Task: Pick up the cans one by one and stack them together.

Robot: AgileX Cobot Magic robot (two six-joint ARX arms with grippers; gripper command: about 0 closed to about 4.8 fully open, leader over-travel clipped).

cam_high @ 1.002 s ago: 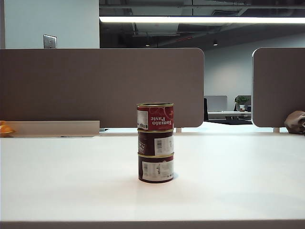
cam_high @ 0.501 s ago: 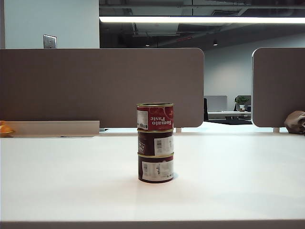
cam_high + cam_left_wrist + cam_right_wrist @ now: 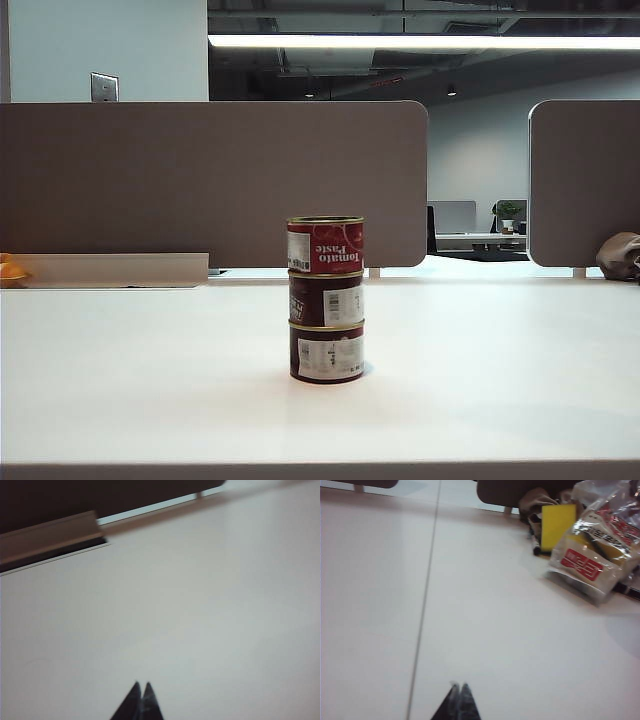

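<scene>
Three Tins Standing in One Column

We are seeing the bright red can [image 3: 326, 245] sitting on top of two dark maroon cans [image 3: 327, 325], all squat, gold-rimmed and paper-labelled, standing mid-table on the smooth white table [image 3: 120, 380]. Nothing is crowding them; a grey partition [image 3: 210, 180] is rising behind. Our left gripper [image 3: 141, 692] is hovering over bare tabletop, fingertips pressed together, holding nothing. Our right gripper [image 3: 459, 692] is likewise pinched closed and empty, with a crinkly plastic bag [image 3: 595, 555] and a yellow block [image 3: 557, 525] lying well apart from it.
</scene>
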